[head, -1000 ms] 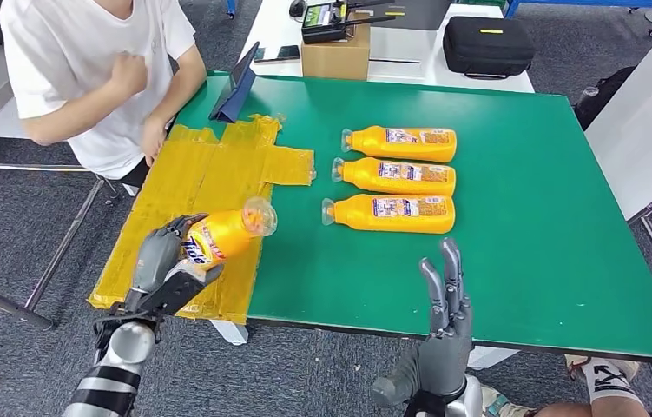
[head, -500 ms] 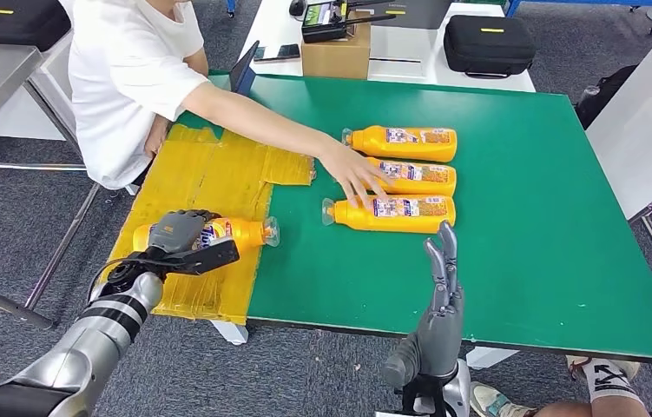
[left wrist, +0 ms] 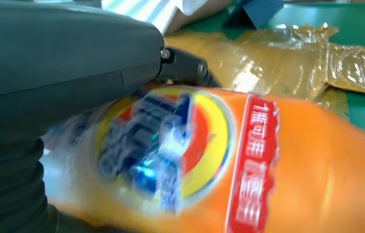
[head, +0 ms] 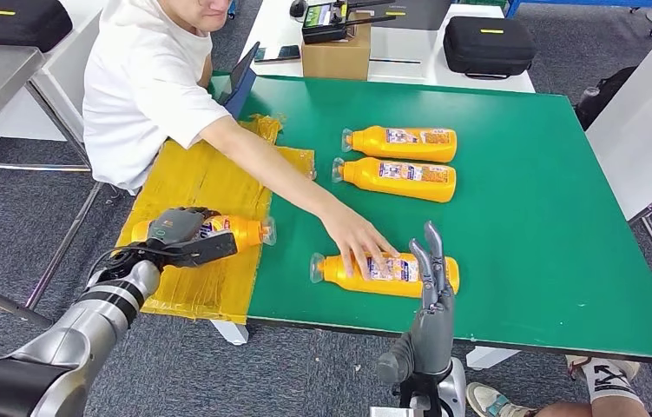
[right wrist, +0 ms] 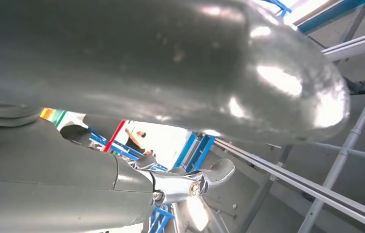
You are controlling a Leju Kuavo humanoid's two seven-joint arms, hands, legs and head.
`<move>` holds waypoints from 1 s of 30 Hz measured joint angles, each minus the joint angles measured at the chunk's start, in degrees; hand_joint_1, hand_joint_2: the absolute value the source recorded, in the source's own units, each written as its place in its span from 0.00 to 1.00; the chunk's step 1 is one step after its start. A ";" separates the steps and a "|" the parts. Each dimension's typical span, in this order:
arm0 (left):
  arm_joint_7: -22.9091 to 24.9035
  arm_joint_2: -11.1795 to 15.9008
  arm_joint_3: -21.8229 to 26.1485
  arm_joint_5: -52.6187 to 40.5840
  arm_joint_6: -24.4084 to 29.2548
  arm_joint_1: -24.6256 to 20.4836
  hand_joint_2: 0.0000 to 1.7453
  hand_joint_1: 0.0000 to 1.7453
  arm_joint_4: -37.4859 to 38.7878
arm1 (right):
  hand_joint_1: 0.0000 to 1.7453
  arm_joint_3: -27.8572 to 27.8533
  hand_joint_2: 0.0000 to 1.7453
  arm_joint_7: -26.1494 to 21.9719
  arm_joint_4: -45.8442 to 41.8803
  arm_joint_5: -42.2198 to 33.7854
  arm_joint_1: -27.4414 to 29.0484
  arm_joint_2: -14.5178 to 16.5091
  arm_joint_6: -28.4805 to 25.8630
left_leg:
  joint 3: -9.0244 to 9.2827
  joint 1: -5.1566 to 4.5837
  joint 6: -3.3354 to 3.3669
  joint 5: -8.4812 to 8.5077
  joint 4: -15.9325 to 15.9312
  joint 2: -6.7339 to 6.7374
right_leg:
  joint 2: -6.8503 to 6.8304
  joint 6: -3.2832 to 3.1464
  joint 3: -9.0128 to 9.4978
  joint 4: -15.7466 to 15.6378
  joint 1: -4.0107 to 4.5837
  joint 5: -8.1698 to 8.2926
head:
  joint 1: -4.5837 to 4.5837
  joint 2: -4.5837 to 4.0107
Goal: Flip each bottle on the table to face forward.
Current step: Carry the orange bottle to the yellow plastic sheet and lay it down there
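The left hand (head: pixel 181 233) grips an orange bottle (head: pixel 233 231) lying on its side on the yellow taped sheet (head: pixel 209 178), front label up in the left wrist view, so this one appears turned as required. The right hand (head: pixel 432 300) is raised at the near table edge, fingers straight and holding nothing, apparently waiting. A person's hand (head: pixel 358 241) rests on a bottle (head: pixel 391 274) just beyond it, while two more bottles (head: pixel 405 143) lie further back on the green table (head: pixel 548 217).

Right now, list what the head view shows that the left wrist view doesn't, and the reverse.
Head view alone: a person's hand on the near bottle, two more bottles behind, and the raised, empty right hand. Left wrist view alone: the held bottle's front label close up. Both: the left hand holding that bottle on the yellow sheet.
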 joint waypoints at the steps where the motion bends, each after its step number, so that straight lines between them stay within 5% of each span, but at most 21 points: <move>1: -1.08 0.02 0.04 1.00 -1.61 -0.13 1.00 0.00 0.16 | 0.00 0.09 0.00 -0.01 0.16 -0.32 -0.09 -0.03 0.00 | 0.00 0.00 0.00 0.00 0.00 0.00 | 0.00 0.00 0.00 0.00 0.00 0.00 | 0.00 0.00; 5: -7.79 0.01 2.06 10.20 -12.58 -0.78 1.00 0.00 0.36 | 0.00 0.50 0.00 -0.01 1.04 -2.01 -0.79 -0.05 -0.01 | 0.00 0.00 -0.01 0.01 0.00 -0.01 | 0.00 0.00 0.01 0.01 0.00 0.00 | 0.01 0.00; 10: -16.76 -0.54 8.14 27.03 -32.57 0.00 1.00 0.00 -1.26 | 0.00 1.50 0.00 -0.01 2.93 -4.29 -2.31 -0.05 0.00 | 0.02 0.00 -0.01 0.01 0.00 0.01 | 0.00 0.00 -0.01 0.01 -0.01 0.00 | 0.01 0.00; 14: -16.20 -2.66 12.50 41.82 -41.83 3.47 1.00 0.00 -8.94 | 0.00 1.80 0.00 -0.01 4.12 -4.11 -2.56 -0.05 0.00 | -0.02 -0.01 -0.01 0.00 0.01 0.00 | 0.00 0.00 -0.02 0.00 -0.01 0.00 | 0.01 0.00; 24: -10.85 -6.60 15.83 66.47 -39.49 13.22 1.00 0.00 -37.08 | 0.00 -2.78 0.00 1.57 9.12 9.16 -1.82 -0.01 1.66 | -0.07 -0.01 -0.01 -0.02 0.00 0.00 | 0.00 0.00 -0.09 -0.02 0.00 -0.02 | 0.01 -0.01; 28: -12.12 -8.32 17.72 72.06 -35.78 16.66 1.00 0.00 -46.01 | 0.00 -5.52 1.00 8.13 11.94 16.41 -1.73 -0.41 5.76 | -0.07 -0.01 0.00 -0.02 0.00 0.04 | 0.01 0.00 -0.09 -0.03 0.00 -0.01 | -0.02 0.00; 30: -11.71 -10.25 19.36 78.08 -33.73 19.07 1.00 0.00 -51.45 | 0.00 -7.29 1.00 13.31 14.44 21.86 -1.74 -1.34 9.20 | -0.07 -0.03 0.00 -0.02 0.00 0.01 | 0.01 0.00 -0.07 -0.04 -0.02 -0.01 | -0.01 0.00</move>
